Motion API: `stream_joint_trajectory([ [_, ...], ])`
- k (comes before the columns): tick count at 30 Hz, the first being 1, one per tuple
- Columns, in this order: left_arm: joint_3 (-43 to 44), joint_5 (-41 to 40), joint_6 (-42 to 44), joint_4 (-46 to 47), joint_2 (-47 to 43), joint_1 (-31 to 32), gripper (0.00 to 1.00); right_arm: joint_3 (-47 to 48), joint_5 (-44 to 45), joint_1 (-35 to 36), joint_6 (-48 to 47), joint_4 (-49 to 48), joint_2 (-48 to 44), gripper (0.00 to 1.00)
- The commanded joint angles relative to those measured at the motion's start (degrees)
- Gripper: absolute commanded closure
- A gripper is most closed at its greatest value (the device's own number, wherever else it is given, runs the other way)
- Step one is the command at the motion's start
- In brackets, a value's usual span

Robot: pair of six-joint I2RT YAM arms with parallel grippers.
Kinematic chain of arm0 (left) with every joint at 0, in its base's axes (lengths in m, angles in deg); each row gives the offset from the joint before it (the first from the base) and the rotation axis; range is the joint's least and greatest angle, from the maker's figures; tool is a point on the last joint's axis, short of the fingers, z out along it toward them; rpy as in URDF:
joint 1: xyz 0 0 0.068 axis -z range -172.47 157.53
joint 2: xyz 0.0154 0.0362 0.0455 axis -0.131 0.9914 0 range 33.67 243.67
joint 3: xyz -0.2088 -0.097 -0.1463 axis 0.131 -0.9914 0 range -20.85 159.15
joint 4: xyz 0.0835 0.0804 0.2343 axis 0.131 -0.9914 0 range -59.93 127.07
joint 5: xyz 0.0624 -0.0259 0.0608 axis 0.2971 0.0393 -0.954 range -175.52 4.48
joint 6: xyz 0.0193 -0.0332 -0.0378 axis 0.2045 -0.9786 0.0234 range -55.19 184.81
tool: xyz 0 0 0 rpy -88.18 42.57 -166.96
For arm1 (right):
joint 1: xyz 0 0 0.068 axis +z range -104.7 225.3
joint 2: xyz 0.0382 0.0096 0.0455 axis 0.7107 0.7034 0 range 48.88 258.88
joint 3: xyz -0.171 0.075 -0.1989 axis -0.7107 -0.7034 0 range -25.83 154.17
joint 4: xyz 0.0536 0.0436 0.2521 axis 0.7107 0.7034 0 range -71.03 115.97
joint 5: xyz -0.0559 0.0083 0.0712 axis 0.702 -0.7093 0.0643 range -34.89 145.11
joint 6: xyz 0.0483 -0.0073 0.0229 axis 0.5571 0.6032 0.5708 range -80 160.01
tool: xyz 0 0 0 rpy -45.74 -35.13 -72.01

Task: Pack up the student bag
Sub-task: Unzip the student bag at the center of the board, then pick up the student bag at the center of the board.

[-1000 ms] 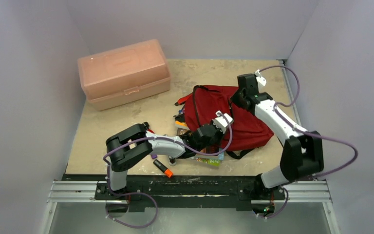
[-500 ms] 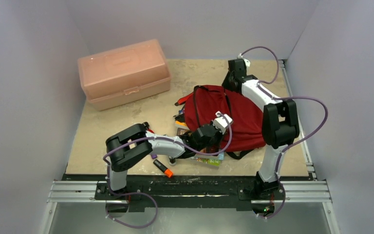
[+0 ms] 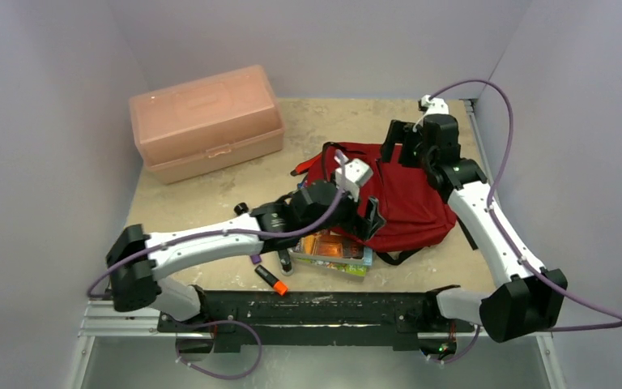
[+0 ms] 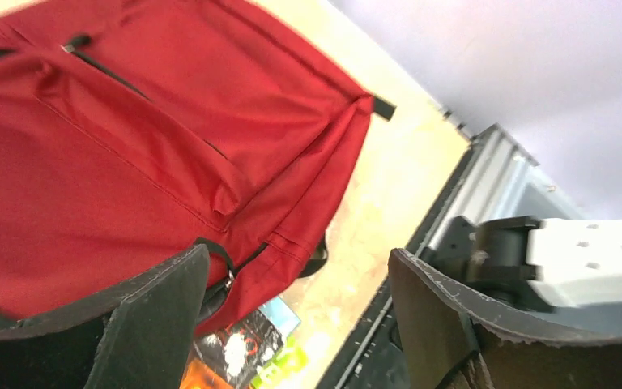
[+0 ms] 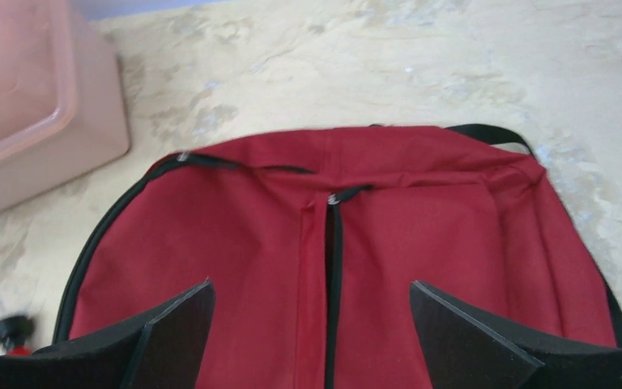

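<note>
Packing barely begun: the student bag [image 3: 405,207] lies flat on the table [image 3: 202,219], right of centre in the top view, red front up, its zip lines looking closed as far as we can see. Both arms hang over it empty-handed. The left gripper [image 4: 291,275] is over the bag's lower left corner, fingers wide apart on nothing, and the right gripper [image 5: 312,324] is above its upper edge, fingers likewise spread. A colourful book [image 3: 332,250] lies at the bag's lower left edge, an orange marker [image 3: 271,280] near the bottom of the table, and a pink box [image 3: 206,121] sits shut at upper left. We judge nearly everything remains: opening, loading, zipping.
</note>
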Motion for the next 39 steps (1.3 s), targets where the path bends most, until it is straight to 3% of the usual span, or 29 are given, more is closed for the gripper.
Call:
stream_joint_trajectory([
  [1,3.5,0.4,-2.7,-17.1,-11.3,-2.8,0.19,-2.7,-10.7,1.7,-5.9,1.9,-0.8,0.07],
  [5,0.3,-1.2,-5.2,-25.3,-23.5,-9.6,0.19,-0.1,-9.7,10.3,-7.0,2.8,1.6,0.07],
  [9,-3.9,-7.8,-5.2,-29.3,-33.2,-13.0,0.13,-0.7,-17.2,13.5,0.4,-3.3,3.1,0.05],
  [11,-5.2,-10.2,-5.0,-30.6,-36.6,-13.7,0.13,-0.7,-16.8,16.5,3.5,-7.1,3.9,0.02],
  [14,-6.7,-12.2,-5.3,-31.8,-40.2,-13.9,0.12,1.3,-12.9,20.6,5.6,-7.5,7.4,0.01],
  [18,-7.7,-12.8,-5.4,-31.7,-41.7,-13.9,0.12,9.0,0.0,24.6,4.8,2.3,15.9,0.02],
  [22,-7.7,-12.8,-4.3,-31.3,-41.5,-14.0,0.12,15.5,11.7,27.8,0.9,10.6,22.0,0.23],
  [24,-7.4,-12.5,-3.8,-31.2,-41.1,-14.0,0.12,17.8,17.9,28.0,-0.5,13.5,22.5,0.39],
  [27,-6.8,-11.9,-2.7,-31.8,-41.0,-14.0,0.12,17.1,15.4,28.1,-9.6,11.4,20.9,0.88],
  [28,-6.6,-11.9,-2.3,-32.0,-41.2,-14.0,0.12,17.4,16.4,28.1,-12.5,11.8,20.4,1.00],
  [31,-6.6,-11.8,-1.1,-31.9,-42.4,-13.9,0.12,18.2,25.6,28.0,-17.0,11.9,16.7,1.00],
  [34,-7.0,-11.4,-0.6,-31.9,-43.4,-13.9,0.12,17.8,31.1,26.3,-32.1,5.8,12.5,1.00],
  [36,-7.5,-10.7,-0.7,-31.8,-43.8,-13.9,0.12,18.2,29.0,23.5,-41.9,-0.8,10.6,1.00],
  [39,-7.7,-9.2,-1.2,-32.0,-43.9,-14.0,0.12,19.1,15.7,17.9,-57.3,-9.7,8.0,1.00],
])
